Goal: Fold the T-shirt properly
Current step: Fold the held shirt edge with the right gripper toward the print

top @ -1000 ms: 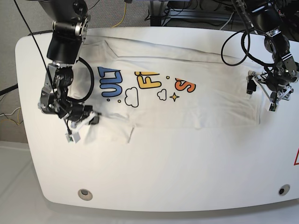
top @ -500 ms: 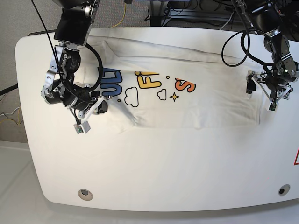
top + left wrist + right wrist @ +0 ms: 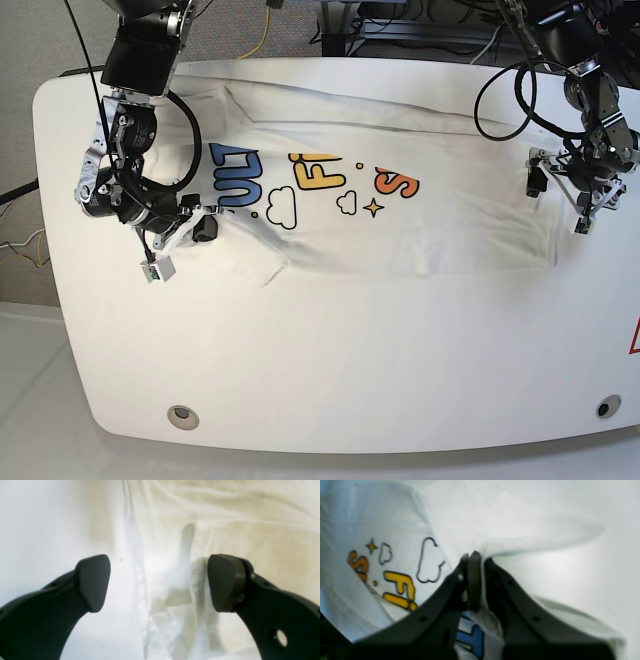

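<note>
moved: my right gripper (image 3: 200, 228) is dragging the T-shirt (image 3: 400, 215) sleeve inward | right clamping cloth | left gripper (image 3: 578, 200) hovering wide at shirt's hem | shirt lying across tabletop's (image 3: 380, 350) far half | fold already under way

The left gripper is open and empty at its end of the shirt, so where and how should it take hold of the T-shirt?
Probably grip the T-shirt at its hem edge, which runs between the left gripper's open fingers. Come straight down from above: one finger stands over bare table, the other over cloth.
</note>
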